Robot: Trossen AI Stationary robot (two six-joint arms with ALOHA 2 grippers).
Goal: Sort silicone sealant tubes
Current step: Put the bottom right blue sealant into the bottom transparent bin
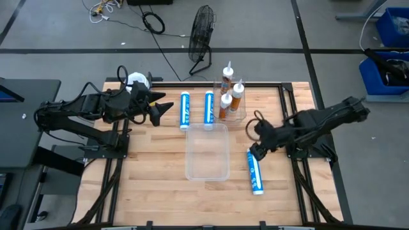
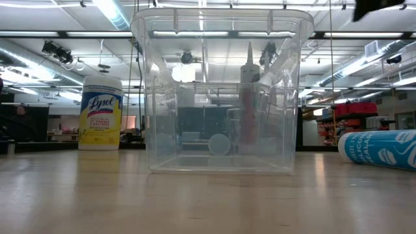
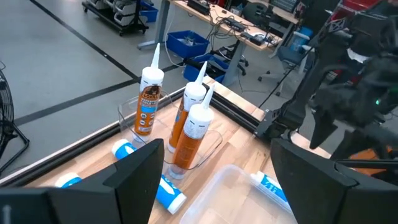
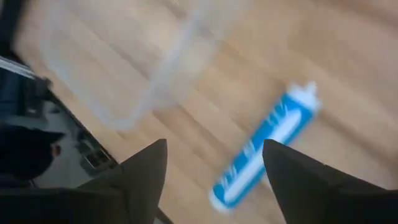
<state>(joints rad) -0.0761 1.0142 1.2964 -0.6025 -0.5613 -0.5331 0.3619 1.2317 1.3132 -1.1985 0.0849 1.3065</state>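
Observation:
Three orange sealant tubes (image 1: 231, 94) stand upright, nozzles up, in a small clear holder (image 1: 241, 117) at the table's far middle; they also show in the left wrist view (image 3: 188, 124). Two blue tubes (image 1: 185, 110) (image 1: 209, 108) lie flat just left of the holder. A third blue tube (image 1: 254, 171) lies flat to the right of the large clear bin (image 1: 206, 167). My left gripper (image 1: 165, 107) is open and empty, left of the two blue tubes. My right gripper (image 1: 254, 152) is open above the third tube's far end, with that tube (image 4: 267, 149) below and between its fingers.
A squat yellow canister with a white lid (image 1: 137, 81) stands at the far left corner, beside my left arm; it shows in the low view (image 2: 101, 114) too. A floor fan (image 1: 202, 35) and cables lie beyond the far edge. Bare wood lies along the near edge.

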